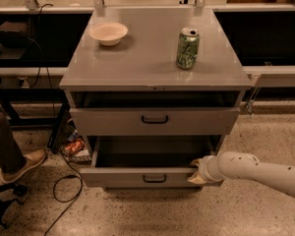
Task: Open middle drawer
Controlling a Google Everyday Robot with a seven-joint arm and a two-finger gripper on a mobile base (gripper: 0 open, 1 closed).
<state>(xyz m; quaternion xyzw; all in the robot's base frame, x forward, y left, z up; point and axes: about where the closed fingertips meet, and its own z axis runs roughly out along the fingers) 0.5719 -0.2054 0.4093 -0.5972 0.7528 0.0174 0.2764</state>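
- My fingers (198,170) sat at the right front corner of the middle drawer (118,177), not at its black loop handle (154,179). An off-centre pull could have skewed the drawer and jammed it.
- I could not tell whether they were open or closed there, so a weak hold might have slipped off the panel's edge.
- My arm (255,170) reached in low from the right, nearly level, wrist pointing left at the drawer, which stood well out beneath the top drawer (108,122).
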